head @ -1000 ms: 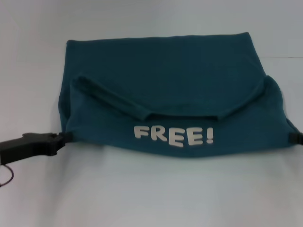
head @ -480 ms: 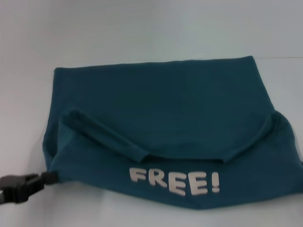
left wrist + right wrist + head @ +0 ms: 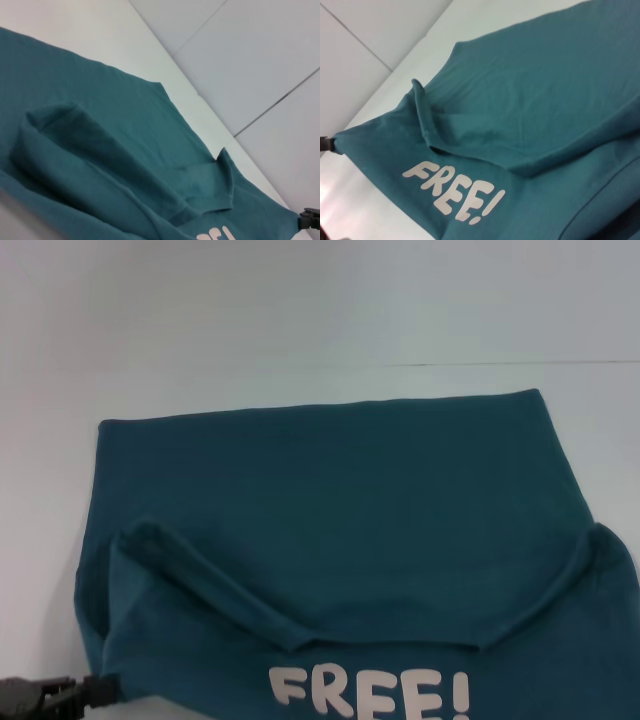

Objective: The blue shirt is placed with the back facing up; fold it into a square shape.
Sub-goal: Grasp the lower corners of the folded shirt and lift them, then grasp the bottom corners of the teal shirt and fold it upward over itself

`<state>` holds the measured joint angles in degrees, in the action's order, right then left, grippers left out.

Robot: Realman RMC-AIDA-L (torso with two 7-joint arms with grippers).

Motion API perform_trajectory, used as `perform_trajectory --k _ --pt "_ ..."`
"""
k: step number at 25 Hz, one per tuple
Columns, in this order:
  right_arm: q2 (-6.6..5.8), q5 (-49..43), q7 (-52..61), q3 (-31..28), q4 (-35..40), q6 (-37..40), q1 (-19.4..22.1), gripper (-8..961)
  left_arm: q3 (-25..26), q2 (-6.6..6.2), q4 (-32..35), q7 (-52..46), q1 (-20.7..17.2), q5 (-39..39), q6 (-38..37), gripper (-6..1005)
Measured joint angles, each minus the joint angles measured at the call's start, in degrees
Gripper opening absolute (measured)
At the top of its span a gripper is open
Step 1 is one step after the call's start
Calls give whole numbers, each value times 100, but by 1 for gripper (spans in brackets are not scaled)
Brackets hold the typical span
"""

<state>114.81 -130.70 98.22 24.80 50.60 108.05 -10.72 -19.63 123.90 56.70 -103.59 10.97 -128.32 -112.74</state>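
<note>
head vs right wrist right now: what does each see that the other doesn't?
Head only: the large dark teal-blue fabric T-shirt's straight far edge and both far corners.

Right wrist only: the cream-white "FREE!" lettering complete; head view cuts it off.

Both: the folded-over flap with tucked sleeves, on the white table.

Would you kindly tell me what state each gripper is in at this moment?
Left gripper: shut on the near left corner of the blue shirt.
Right gripper: shut on the shirt's other near corner.
</note>
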Motion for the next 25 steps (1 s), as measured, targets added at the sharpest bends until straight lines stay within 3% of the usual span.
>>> perform_trajectory --k 8,14,21,25 --pt "30 -104 -205 -208 9 142 157 43 4 3 -24 29 8 -226 -40 26" --pt "7 -69 -196 -375 1 62 -93 43 122 -32 -51 12 212 -189 40 26" --pt "-177 -63 -34 -667 -122 -360 -909 42 795 -284 -475 -152 925 -175 323 25" --pt "-205 -47 59 -740 -200 -969 -1390 42 1028 -460 -968 -243 1484 -145 995 25"
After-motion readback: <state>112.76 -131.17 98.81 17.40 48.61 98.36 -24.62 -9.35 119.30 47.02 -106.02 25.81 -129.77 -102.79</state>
